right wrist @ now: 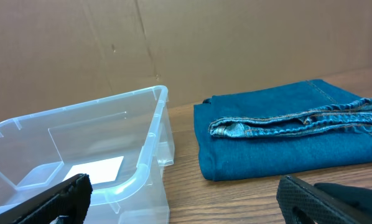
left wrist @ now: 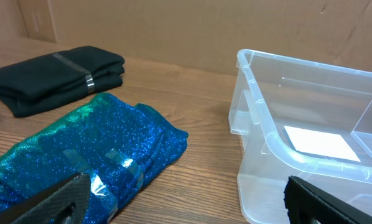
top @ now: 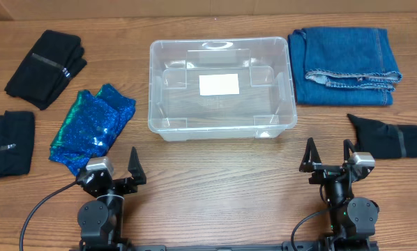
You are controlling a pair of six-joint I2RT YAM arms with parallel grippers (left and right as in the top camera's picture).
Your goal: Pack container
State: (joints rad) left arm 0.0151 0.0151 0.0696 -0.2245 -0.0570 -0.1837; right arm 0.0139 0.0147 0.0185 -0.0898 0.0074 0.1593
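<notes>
The clear plastic container (top: pixel 221 125) sits empty at the table's middle, white label on its bottom. It also shows in the left wrist view (left wrist: pixel 279 146) and the right wrist view (right wrist: pixel 145 162). Around it lie folded blue jeans (top: pixel 348 56), a sparkly blue-green garment (top: pixel 91 125), a black folded garment (top: pixel 47 66) at far left, another (top: pixel 8 143) at the left edge, and a black one (top: pixel 390 136) at right. My left gripper (top: pixel 116 171) is open and empty at the near edge. My right gripper (top: pixel 328 159) is open and empty, near the right black garment.
Cardboard walls (left wrist: pixel 173 31) stand behind the table. The jeans (right wrist: pixel 292 140) lie right of the container in the right wrist view. The sparkly garment (left wrist: pixel 80 158) lies left of the container in the left wrist view.
</notes>
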